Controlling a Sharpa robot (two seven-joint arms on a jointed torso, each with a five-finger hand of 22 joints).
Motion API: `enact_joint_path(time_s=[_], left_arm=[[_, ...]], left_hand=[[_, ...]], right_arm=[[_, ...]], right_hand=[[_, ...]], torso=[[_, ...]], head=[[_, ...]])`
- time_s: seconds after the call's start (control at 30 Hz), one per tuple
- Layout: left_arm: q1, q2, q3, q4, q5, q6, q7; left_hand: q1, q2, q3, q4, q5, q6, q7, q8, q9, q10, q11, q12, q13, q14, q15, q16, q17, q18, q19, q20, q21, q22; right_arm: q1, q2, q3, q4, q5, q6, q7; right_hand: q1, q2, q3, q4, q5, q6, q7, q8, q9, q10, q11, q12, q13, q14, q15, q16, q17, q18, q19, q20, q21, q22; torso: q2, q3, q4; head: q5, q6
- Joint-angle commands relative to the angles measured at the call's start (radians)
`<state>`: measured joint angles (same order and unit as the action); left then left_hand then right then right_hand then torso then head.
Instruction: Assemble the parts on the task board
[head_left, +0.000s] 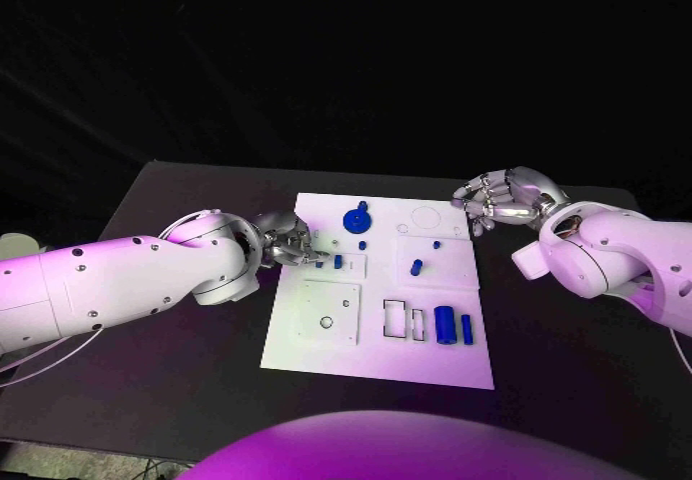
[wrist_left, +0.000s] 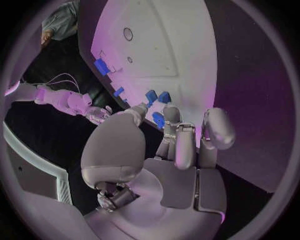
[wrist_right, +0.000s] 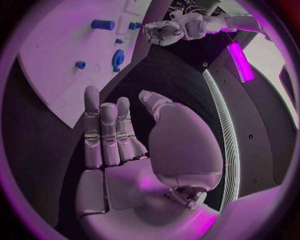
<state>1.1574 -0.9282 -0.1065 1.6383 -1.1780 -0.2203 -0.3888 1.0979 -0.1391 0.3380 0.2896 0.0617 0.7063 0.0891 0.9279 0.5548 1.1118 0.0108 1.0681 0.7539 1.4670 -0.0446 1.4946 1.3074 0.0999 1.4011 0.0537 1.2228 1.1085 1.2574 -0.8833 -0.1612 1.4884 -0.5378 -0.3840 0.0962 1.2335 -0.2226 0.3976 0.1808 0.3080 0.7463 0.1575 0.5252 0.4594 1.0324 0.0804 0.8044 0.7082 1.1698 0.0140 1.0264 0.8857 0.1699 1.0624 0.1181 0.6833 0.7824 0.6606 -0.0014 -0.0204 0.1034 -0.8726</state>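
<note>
— From the head camera, what are your hands doing?
— My left hand (head_left: 293, 246) is at the task board's (head_left: 378, 350) left edge, fingers curled by a small blue part (head_left: 338, 262) — whether they grip it, I cannot tell. My right hand (head_left: 500, 198) hovers off the far right corner, fingers loosely apart, holding nothing.
— And the wrist cameras?
— Left: fingertips (wrist_left: 172, 116) among blue parts (wrist_left: 157, 120). Right: fingers (wrist_right: 105, 131) straight, apart, empty — board (wrist_right: 56, 60) beyond.

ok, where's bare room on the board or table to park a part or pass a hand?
Bare table runs beside the task board's left edge, below the left hand, and down its right edge below the right hand. The board's near strip is bare. It is crowded mid-board: small blue parts sit by the left fingers, and two blue blocks stand at right.
</note>
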Motion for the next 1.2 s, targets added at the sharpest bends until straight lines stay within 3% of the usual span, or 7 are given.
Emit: enact_joint_path(time_s=[0.03, 0.2, 0.8, 1.2], left_arm=[[-0.003, 0.01, -0.001, -0.005, -0.025, 0.015, -0.023], [-0.005, 0.021, -0.003, -0.016, -0.028, 0.018, -0.019], [-0.007, 0.049, -0.006, -0.039, -0.015, 0.037, -0.015], [-0.007, 0.051, -0.006, -0.034, 0.007, 0.055, -0.014]], left_hand=[[0.006, 0.002, -0.004, -0.001, 0.0, 0.0, -0.005, 0.005, 0.002, 0.004, 0.0, 0.005, -0.001, 0.073, -0.009, -0.003, 0.171, -0.005, 0.007, -0.002, 0.006, 0.0], [0.015, 0.005, -0.003, -0.001, 0.0, 0.0, -0.007, 0.01, 0.002, 0.004, -0.002, 0.007, 0.0, 0.073, -0.011, -0.003, 0.171, -0.005, 0.008, -0.003, 0.007, 0.001], [0.085, 0.031, 0.044, -0.003, 0.0, -0.009, -0.013, 0.032, -0.007, 0.007, -0.008, 0.016, 0.003, 0.074, -0.016, -0.003, 0.171, -0.006, 0.011, -0.008, 0.012, 0.009], [0.09, 0.03, 0.051, -0.003, 0.0, -0.008, -0.014, 0.035, -0.008, 0.011, -0.009, 0.02, 0.008, 0.074, -0.016, -0.003, 0.172, -0.007, 0.013, -0.008, 0.016, 0.015]], right_arm=[[-0.001, 0.0, 0.0, 0.0, -0.002, -0.008, 0.008], [-0.003, 0.0, 0.0, 0.0, -0.002, -0.014, 0.01], [-0.008, 0.001, 0.0, -0.001, -0.002, -0.017, 0.011], [-0.008, 0.002, 0.0, -0.002, -0.002, -0.011, 0.009]], right_hand=[[0.01, 0.002, 0.002, 0.003, 0.008, -0.003, 0.001, 0.006, 0.002, -0.003, -0.003, -0.004, -0.002, -0.004, 0.0, -0.001, 0.002, 0.013, -0.002, 0.003, -0.006, -0.002], [0.013, 0.003, 0.006, 0.003, 0.034, -0.002, 0.0, 0.008, 0.002, 0.0, -0.004, -0.005, -0.006, -0.001, -0.002, 0.001, 0.001, 0.013, 0.003, 0.002, -0.01, -0.005], [0.014, 0.003, 0.008, 0.003, 0.04, -0.002, 0.0, 0.009, 0.002, 0.001, -0.004, -0.006, -0.007, 0.0, -0.002, 0.001, 0.001, 0.013, 0.004, 0.002, -0.011, -0.006], [0.015, 0.003, 0.009, 0.002, 0.045, -0.002, 0.0, 0.009, 0.002, 0.002, -0.005, -0.006, -0.008, 0.001, -0.002, 0.002, 0.001, 0.013, 0.005, 0.001, -0.012, -0.007]], torso=[[0.001, -0.0005, 0.0], [0.0, -0.0006, -0.0003], [0.0, -0.0003, 0.0002], [0.0, -0.0006, 0.0004]], head=[[-0.004, 0.0], [-0.003, 0.0], [-0.003, 0.0], [-0.006, 0.0]])
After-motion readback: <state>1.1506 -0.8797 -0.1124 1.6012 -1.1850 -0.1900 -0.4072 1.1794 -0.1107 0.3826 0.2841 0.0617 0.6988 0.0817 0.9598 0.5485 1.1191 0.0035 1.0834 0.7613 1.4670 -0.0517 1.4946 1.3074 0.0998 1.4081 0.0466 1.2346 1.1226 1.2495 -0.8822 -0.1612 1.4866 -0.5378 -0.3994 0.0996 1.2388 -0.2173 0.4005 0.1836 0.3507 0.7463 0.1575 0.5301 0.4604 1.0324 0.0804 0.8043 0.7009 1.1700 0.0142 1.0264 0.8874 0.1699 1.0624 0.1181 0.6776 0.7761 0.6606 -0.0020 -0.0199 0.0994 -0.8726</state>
